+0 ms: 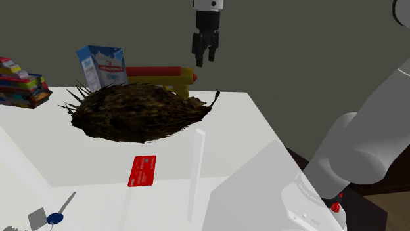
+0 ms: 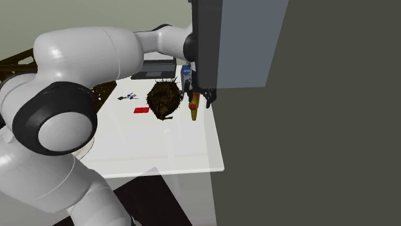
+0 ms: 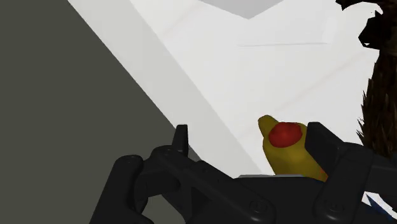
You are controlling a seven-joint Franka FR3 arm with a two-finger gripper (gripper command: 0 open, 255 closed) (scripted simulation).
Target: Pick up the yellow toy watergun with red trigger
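The yellow toy watergun with red parts lies at the far side of the white table, partly hidden behind a big brown spiky object. My black gripper hangs open in the air above the gun's end, touching nothing. In the second exterior view the gripper hovers just over the watergun near the table's edge. In the wrist view the gun's yellow tip with a red cap shows close to one of the two spread fingers; nothing is clasped between them.
A blue and white carton stands beside the gun. A red card and keys lie nearer the front. Stacked colourful items sit at the shoulder view's left. A dark wall rises behind the table.
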